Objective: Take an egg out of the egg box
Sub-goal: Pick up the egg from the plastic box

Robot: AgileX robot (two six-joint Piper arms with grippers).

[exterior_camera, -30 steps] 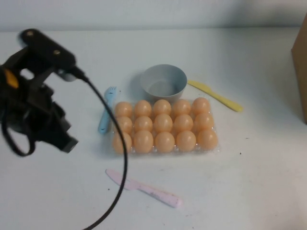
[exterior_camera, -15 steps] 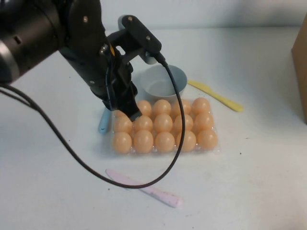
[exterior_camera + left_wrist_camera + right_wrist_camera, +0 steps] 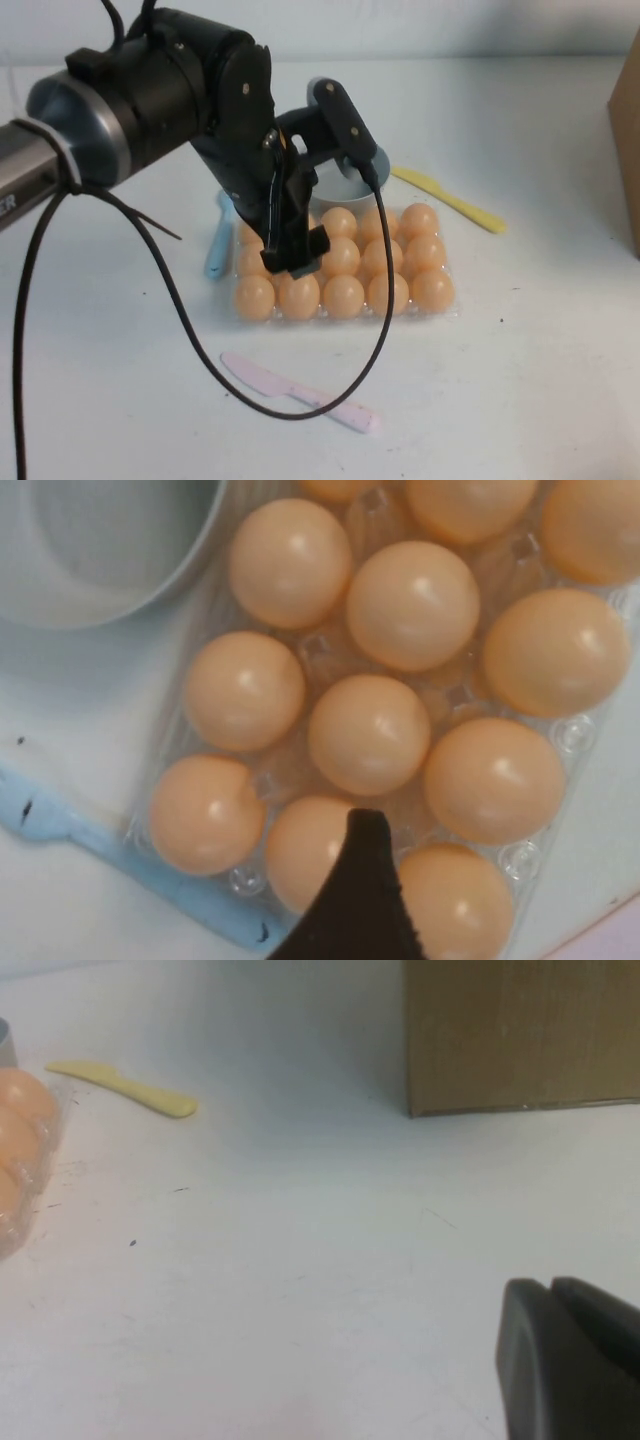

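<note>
Setting: robot test bench, lab-like. Plain white table (image 3: 560,400) against a pale wall; cardboard box (image 3: 520,1035) at its right edge; plastic toy cutlery, grey bowl (image 3: 345,190), clear egg box (image 3: 452,308) mid-table.

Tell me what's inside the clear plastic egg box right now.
The clear plastic egg box holds pale orange-tan eggs; the black left arm covers part of its left side, so a full count is impossible. The left gripper hovers over them. The right gripper is parked away, near the cardboard box.
</note>
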